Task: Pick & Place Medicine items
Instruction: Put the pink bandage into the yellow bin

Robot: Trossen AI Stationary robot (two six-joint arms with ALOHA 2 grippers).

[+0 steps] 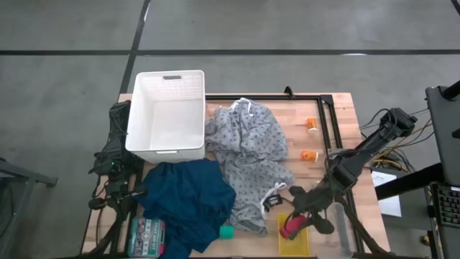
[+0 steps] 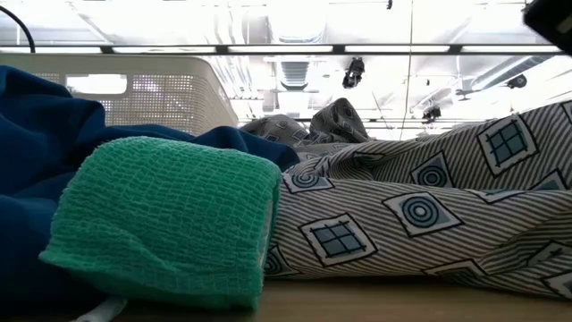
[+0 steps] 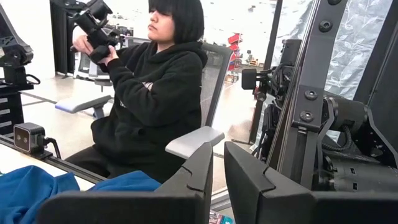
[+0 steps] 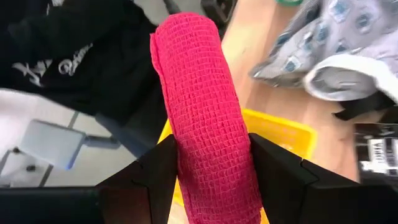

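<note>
Here the right gripper (image 4: 208, 180) is clamped on a red bandage roll (image 4: 205, 112), one finger on each side, holding it above the yellow tray (image 1: 296, 241) at the table's near right edge. The two orange medicine pieces (image 1: 310, 140) lie well apart from it, on bare wood beside the patterned grey cloth (image 1: 248, 158). The roll stands tall between the fingers, so a loose squeeze could let it tip or slide and land outside the tray. The left gripper (image 3: 217, 180) waits at the table's left edge, fingers nearly together, holding nothing.
</note>
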